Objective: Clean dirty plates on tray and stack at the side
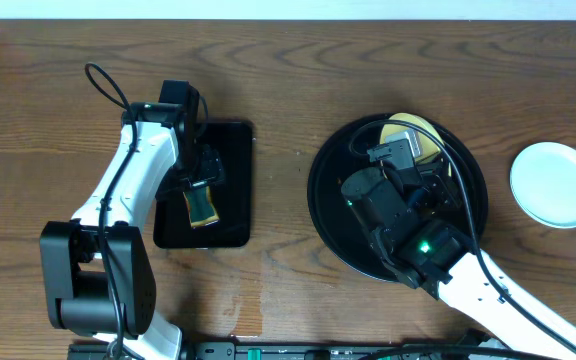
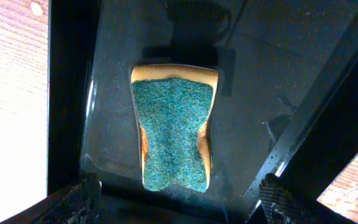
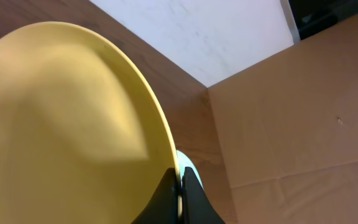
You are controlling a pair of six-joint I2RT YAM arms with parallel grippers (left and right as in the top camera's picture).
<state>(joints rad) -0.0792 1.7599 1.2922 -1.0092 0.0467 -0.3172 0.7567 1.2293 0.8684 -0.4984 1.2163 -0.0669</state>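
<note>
My right gripper [image 3: 180, 190] is shut on the rim of the pale yellow plate [image 3: 67, 124] and holds it tilted on edge over the round black tray [image 1: 333, 215]. From overhead the yellow plate [image 1: 415, 133] shows at the tray's far side, partly hidden by the right arm [image 1: 408, 215]. One pale blue plate [image 1: 556, 184] lies on the table to the right of the tray; its edge shows in the right wrist view [image 3: 189, 165]. No other blue plate is visible. My left gripper [image 2: 176, 208] is open just above a green-topped yellow sponge [image 2: 174, 130].
The sponge [image 1: 203, 206] lies in a smaller rectangular black tray [image 1: 230, 185] left of centre, under my left gripper [image 1: 198, 188]. A cardboard box wall [image 3: 291, 112] stands beyond the table in the right wrist view. The table [image 1: 288, 80] is dark wood.
</note>
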